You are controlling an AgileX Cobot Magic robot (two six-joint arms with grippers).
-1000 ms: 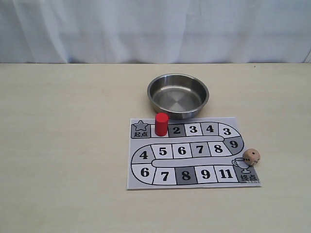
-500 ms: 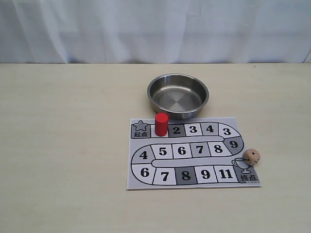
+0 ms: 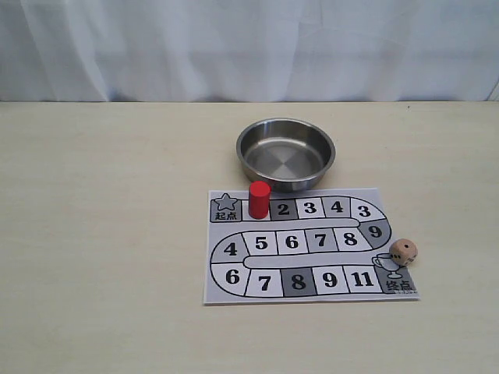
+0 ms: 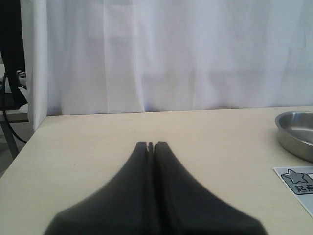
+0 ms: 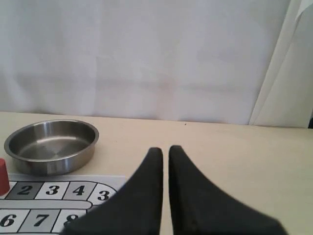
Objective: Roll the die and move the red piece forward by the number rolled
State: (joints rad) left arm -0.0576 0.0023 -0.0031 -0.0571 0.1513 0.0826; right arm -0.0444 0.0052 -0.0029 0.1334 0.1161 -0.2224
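Note:
The red piece (image 3: 259, 199) stands upright on the printed board (image 3: 234, 294), on the square just after the star start square and before the grey 2. The pale wooden die (image 3: 403, 251) rests at the board's right edge beside the trophy picture. Neither gripper shows in the exterior view. In the left wrist view my left gripper (image 4: 151, 144) is shut and empty, over bare table left of the board. In the right wrist view my right gripper (image 5: 166, 149) has its jaws nearly together with a thin slit and holds nothing; an edge of the red piece (image 5: 2, 176) shows there.
A steel bowl (image 3: 243, 149) stands empty just behind the board, also seen in the left wrist view as the bowl (image 4: 293, 143) and in the right wrist view as the bowl (image 5: 49, 165). A white curtain backs the table.

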